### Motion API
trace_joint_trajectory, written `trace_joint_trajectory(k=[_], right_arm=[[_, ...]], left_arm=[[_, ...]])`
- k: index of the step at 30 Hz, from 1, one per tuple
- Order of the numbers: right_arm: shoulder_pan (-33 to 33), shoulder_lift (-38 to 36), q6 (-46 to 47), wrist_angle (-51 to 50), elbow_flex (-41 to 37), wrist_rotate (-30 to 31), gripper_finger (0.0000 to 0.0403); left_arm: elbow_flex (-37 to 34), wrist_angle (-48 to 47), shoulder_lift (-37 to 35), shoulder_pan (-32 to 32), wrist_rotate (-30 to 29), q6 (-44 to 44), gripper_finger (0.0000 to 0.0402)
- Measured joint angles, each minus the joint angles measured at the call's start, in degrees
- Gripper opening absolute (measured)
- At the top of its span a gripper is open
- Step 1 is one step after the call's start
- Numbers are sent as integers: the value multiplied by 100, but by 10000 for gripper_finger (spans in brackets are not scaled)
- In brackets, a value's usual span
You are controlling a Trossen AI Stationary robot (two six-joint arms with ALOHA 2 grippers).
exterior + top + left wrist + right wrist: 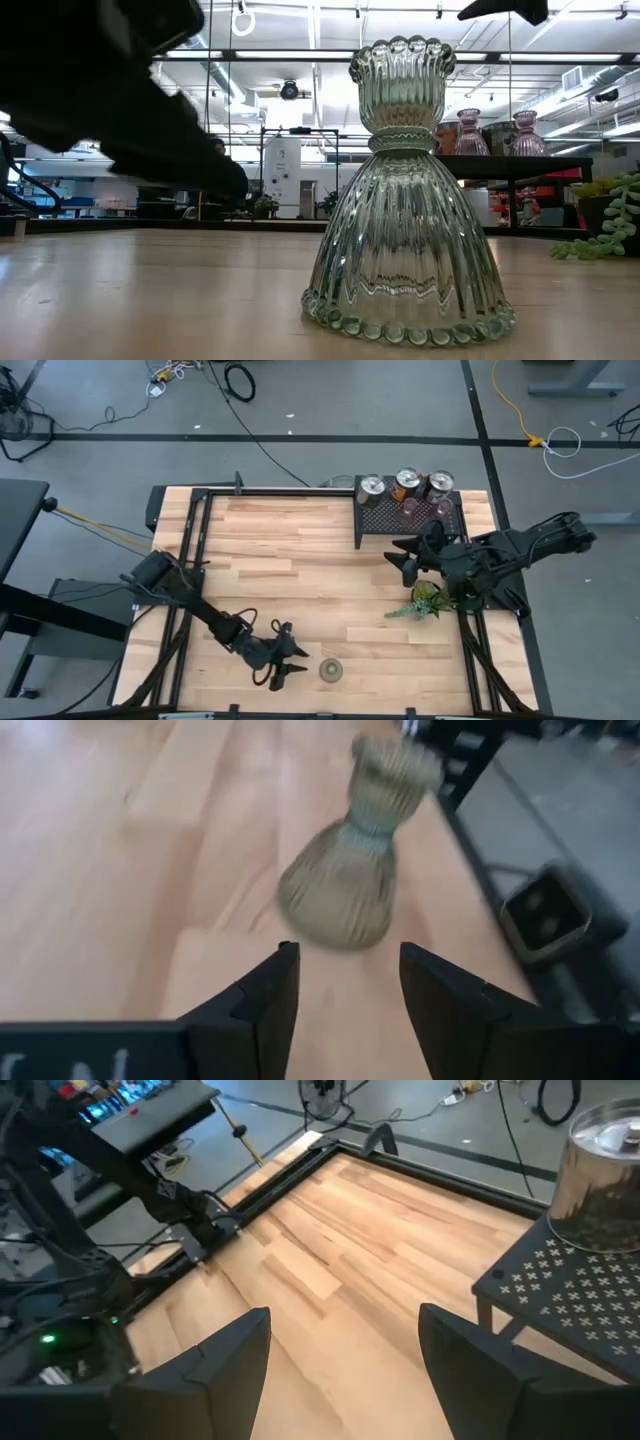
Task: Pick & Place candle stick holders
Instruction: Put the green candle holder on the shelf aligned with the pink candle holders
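An olive-green ribbed glass holder (331, 670) stands upright on its wide beaded base near the table's front edge; it also shows in the low view (405, 200) and the left wrist view (350, 855). My left gripper (296, 660) is open just left of it, touching nothing. Three silver-topped drink cans and two pinkish glass holders (425, 509) stand on the black mesh rack (385, 520) at the back right. My right gripper (402, 557) is open and empty in front of the rack.
A leafy green plant sprig (424, 601) lies under my right arm near the table's right edge. A black frame rail (190, 550) runs along the table's left and far sides. Bare wood (300, 560) fills the middle.
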Motion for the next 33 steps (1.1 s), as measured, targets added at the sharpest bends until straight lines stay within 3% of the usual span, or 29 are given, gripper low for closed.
trace_joint_trajectory(k=[4,8,13,19,33], right_arm=[[-2,121,72,-12,0,-5,253],[0,235,111,-65,0,-58,253],[0,311,-84,-144,0,-209,253],[0,318,-167,-151,0,-529,253],[0,320,-173,-352,0,-664,253]], left_arm=[[312,409,185,43,157,30,198],[824,259,344,58,181,693,219],[1319,-123,696,180,-269,905,239],[1460,-181,896,436,-276,460,250],[1581,178,1126,546,-41,594,245]])
